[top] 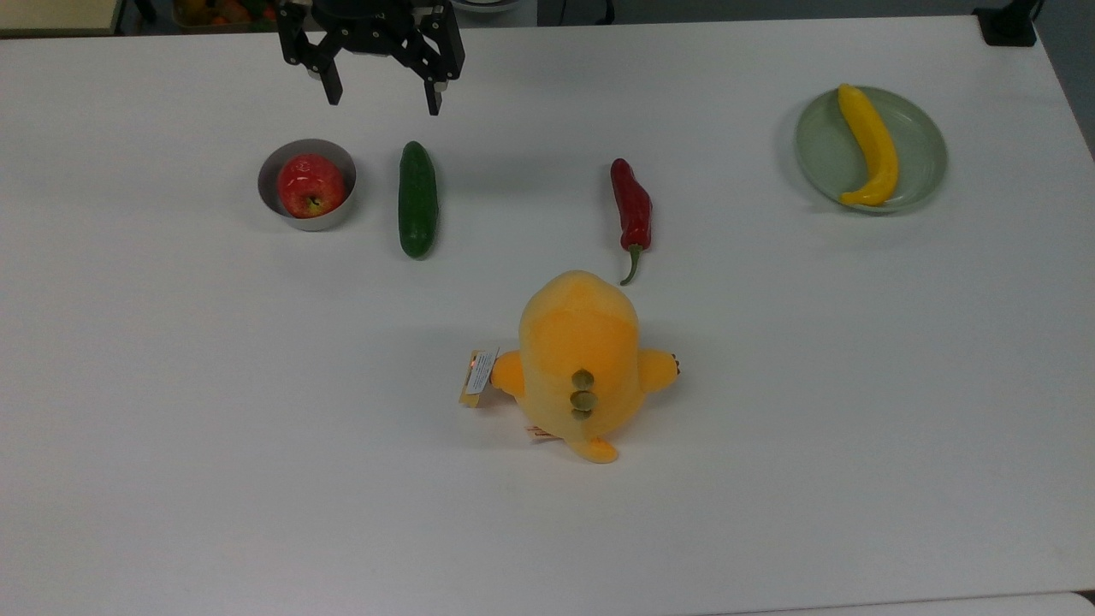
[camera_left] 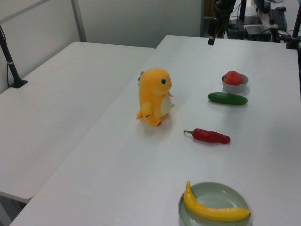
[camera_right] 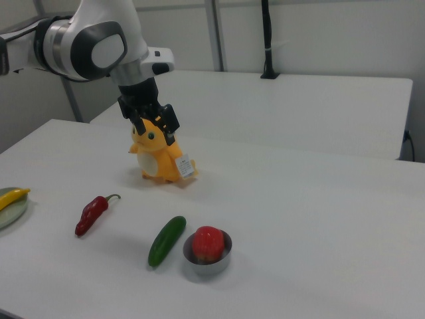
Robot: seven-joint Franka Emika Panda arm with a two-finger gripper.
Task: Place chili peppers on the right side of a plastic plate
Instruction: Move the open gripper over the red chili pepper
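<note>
Two black fingers of the gripper (top: 382, 96) stand wide apart and empty, hanging above the white table (top: 547, 513) at the far edge in the top view, well apart from the chili.

Taking the long, glossy dark-red chili pepper (top: 632, 208) as the landmark: it lies flat on the table, its thin curved green stem pointing at the soft orange-yellow plush toy (top: 580, 364), which stands just beyond the stem tip without touching it. To the top view's left of the chili lies a dark green cucumber (top: 417, 198), and farther that way a small grey round bowl (top: 275, 198) holding a red apple (top: 310, 185). To the top view's right of the chili, well apart, sits the round pale sage-green plastic plate (top: 922, 145), with a yellow banana-shaped fruit (top: 872, 144) across its middle.

The chili is likely light and fairly stiff, but its shiny skin may slip and its body tapers. The best hold is probably across the thick upper body, fingers closing on the narrow width, not the stem. The plate's free strip beside the yellow fruit is narrow, so placement needs care.
</note>
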